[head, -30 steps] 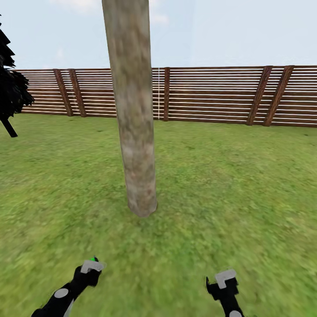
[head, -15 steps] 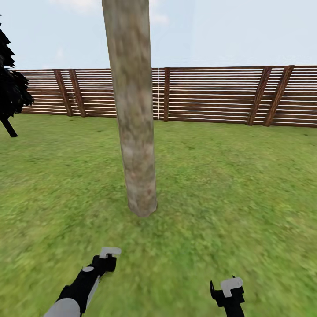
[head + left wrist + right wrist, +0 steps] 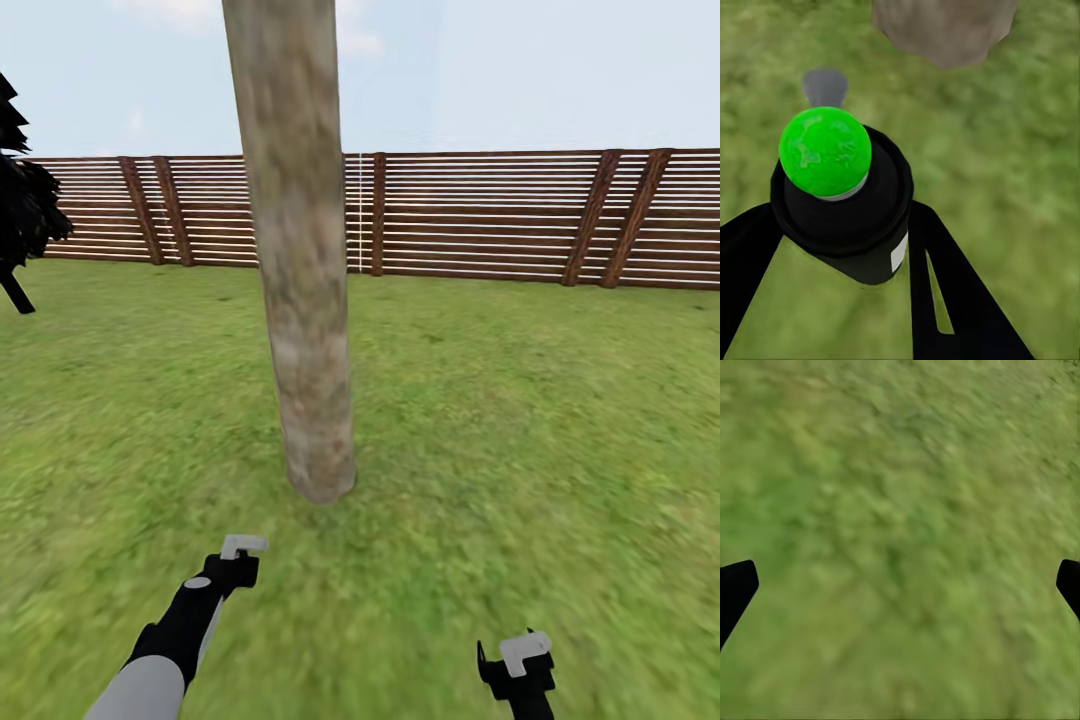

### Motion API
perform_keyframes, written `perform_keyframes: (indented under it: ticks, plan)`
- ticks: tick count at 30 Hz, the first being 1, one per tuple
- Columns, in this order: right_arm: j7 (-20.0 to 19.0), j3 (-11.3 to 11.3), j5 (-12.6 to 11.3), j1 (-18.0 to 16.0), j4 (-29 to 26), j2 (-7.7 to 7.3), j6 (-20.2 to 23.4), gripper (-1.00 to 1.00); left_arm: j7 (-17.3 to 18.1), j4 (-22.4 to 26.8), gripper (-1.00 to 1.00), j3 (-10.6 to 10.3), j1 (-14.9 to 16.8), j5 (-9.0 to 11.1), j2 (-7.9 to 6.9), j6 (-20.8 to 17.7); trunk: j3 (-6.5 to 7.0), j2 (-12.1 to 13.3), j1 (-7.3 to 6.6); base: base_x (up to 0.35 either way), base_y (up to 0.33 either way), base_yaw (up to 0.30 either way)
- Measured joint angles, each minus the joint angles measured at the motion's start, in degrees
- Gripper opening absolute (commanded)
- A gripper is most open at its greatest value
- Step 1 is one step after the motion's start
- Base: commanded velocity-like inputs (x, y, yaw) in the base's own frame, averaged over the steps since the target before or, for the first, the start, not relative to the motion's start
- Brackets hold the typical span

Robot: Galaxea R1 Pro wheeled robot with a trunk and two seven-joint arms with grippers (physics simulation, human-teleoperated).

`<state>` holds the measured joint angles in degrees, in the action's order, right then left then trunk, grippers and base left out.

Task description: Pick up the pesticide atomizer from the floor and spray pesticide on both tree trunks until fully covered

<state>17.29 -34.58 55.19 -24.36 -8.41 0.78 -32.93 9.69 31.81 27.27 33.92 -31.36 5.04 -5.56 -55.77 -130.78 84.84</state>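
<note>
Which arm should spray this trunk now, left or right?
Left. The left gripper holds the pesticide atomizer and reaches toward the tree trunk; the base of the trunk lies ahead of it. The right gripper is open over grass.

Your left arm reaches forward and low, its hand (image 3: 243, 548) ahead of you; its fingers (image 3: 937, 289) are clamped around a dark bottle; your right hand (image 3: 515, 655) hangs low and close in, fingers (image 3: 735, 589) spread wide.
</note>
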Motion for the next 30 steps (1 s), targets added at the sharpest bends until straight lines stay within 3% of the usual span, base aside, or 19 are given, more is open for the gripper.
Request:
perform_keyframes:
  ticks: [6, 9, 11, 20, 30]
  plan:
    - [-0.3, -0.8, -0.1, 1.2, 2.0, -0.16, -1.8, 1.0, 0.1, 0.0, -1.0, -0.1, 0.0, 0.0, 0.01, -0.1, 0.0, 0.0, 0.0, 0.317, -0.042, 0.0]
    - [-0.4, -6.4, -0.2, 1.3, 4.8, -0.17, -4.2, 1.0, 0.2, -0.1, -1.0, -0.1, 0.0, 0.0, 0.07, -0.2, 0.0, 0.0, 0.03, 0.091, -0.23, 0.0]
    - [-0.5, -8.2, -0.1, 1.3, 5.2, -0.16, -4.5, 1.0, 0.2, -0.1, -1.0, -0.1, 0.0, 0.0, 0.06, -0.2, 0.0, 0.0, 0.05, -0.128, -0.233, 0.0]
    - [-0.4, -8.7, 0.0, 1.3, 5.4, 0.07, -4.6, 1.0, 0.1, -0.1, -1.0, -0.1, -0.1, 0.0, 0.12, 0.1, 0.0, 0.0, 0.04, -0.098, -0.074, 0.0]
    - [-0.4, -8.7, 0.0, 1.3, 5.4, 0.09, -4.6, 1.0, 0.0, 0.0, -1.0, -0.2, 0.0, -0.1, 1.21, 0.2, 0.0, 0.0, 0.06, -0.164, -0.129, 0.0]
